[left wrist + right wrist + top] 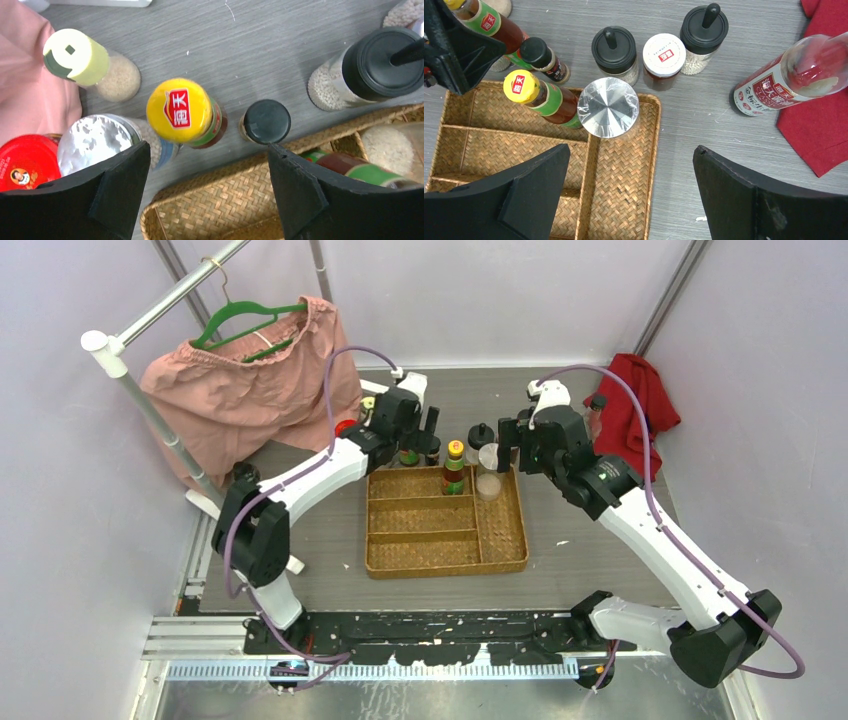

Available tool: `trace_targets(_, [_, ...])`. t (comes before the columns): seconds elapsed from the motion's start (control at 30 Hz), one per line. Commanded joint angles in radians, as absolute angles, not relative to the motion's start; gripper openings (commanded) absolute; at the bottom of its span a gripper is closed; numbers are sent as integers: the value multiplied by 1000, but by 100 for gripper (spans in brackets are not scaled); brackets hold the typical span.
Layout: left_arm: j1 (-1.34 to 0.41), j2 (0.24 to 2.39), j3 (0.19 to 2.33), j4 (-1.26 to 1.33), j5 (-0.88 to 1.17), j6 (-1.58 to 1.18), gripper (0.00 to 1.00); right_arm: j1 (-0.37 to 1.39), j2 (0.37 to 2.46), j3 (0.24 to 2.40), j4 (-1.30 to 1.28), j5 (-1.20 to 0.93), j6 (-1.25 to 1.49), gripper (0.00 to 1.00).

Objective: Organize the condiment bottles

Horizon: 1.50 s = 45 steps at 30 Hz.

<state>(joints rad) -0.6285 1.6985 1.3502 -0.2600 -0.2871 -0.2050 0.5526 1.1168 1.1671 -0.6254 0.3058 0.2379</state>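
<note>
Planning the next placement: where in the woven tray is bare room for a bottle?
Bare: the two nearer left compartments and the right compartment nearer than the silver-lidded shaker. The far left compartment holds a yellow-capped bottle. Bottles crowd the table beyond the tray.

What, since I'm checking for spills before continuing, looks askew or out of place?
No bottle looks tipped or spilled. Two things stand out: a crumpled red cloth lies beside the red-labelled bottle, unrelated to condiments, and a small white speck lies just right of the woven tray.
</note>
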Motion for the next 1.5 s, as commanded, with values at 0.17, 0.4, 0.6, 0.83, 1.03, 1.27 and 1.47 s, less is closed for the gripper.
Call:
trace_targets(0.17, [-612, 1740, 1455, -129, -345, -140, 84, 556, 1102, 1171, -618, 307, 218, 100])
trace_targets(0.4, [-568, 1761, 1503, -183, -294, -179, 68, 556, 1118, 1166, -611, 292, 216, 99])
trace_targets(0.6, [-546, 1756, 1503, -212, -233, -212, 66, 556, 1121, 1161, -608, 290, 212, 100])
trace_targets(0.83, [-546, 1756, 1485, -214, -201, -234, 66, 556, 1126, 1149, -607, 287, 217, 99])
trace_targets(1.03, [-546, 1759, 1494, -228, -188, -241, 52, 556, 1126, 1144, -606, 286, 219, 99])
trace_targets(1.27, [-546, 1761, 1493, -246, -186, -245, 43, 556, 1122, 1140, -605, 287, 218, 98])
trace_targets(1.47, [-546, 1755, 1493, -271, -196, -245, 30, 555, 1123, 1135, -603, 279, 223, 98])
